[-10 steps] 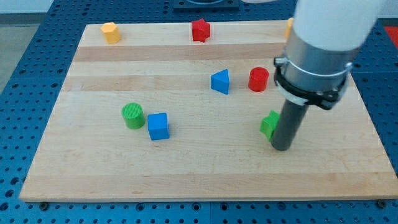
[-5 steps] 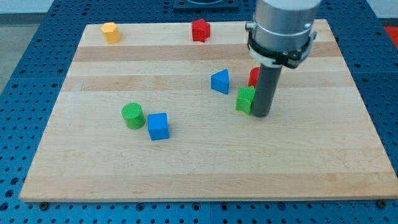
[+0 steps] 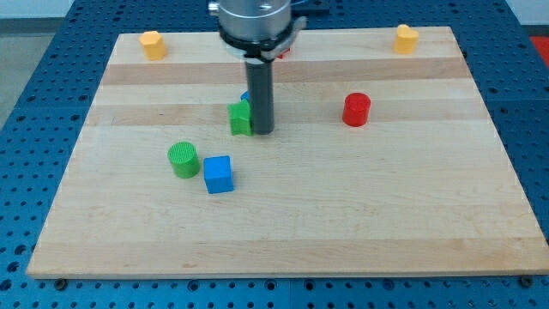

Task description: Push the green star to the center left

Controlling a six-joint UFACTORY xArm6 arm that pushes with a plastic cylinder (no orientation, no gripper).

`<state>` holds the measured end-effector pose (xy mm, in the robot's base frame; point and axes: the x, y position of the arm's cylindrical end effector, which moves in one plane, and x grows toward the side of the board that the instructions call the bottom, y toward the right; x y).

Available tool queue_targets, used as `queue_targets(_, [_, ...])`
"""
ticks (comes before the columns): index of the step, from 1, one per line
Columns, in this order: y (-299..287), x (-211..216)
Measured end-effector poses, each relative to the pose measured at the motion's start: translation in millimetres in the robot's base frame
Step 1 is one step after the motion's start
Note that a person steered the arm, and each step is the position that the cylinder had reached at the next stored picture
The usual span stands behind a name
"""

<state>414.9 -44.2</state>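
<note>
The green star (image 3: 240, 118) lies on the wooden board (image 3: 283, 223) a little left of the middle. My tip (image 3: 262, 132) touches the star's right side. A blue block (image 3: 245, 99), mostly hidden behind the rod, sits just above the star and seems to touch it; its shape cannot be made out.
A green cylinder (image 3: 183, 160) and a blue cube (image 3: 218, 174) sit at lower left. A red cylinder (image 3: 356, 110) is at right. Yellow blocks sit at the top left (image 3: 152, 44) and the top right (image 3: 406, 38). A red block (image 3: 281, 53) peeks from behind the arm.
My tip has swept from the lower right toward the upper left, pushing the green star along. The blue block has been carried left with it, away from the red cylinder.
</note>
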Motion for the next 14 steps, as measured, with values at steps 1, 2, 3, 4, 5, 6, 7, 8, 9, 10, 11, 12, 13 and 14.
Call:
queue_targets(1, [-24,-10])
queue_targets(2, [-49,-18])
queue_targets(3, [-54,-28])
queue_targets(4, [-54,-45])
queue_targets(5, [-54,-62])
queue_targets(6, [-69,-68])
queue_targets(7, [-93,-61])
queue_targets(8, [-113,-54])
queue_targets(9, [-129,-53])
queue_targets(10, [-143,-53])
queue_targets(11, [-157,-53])
queue_targets(12, [-170,-53])
queue_targets(13, [-181,-53])
queue_targets(14, [-182,-53])
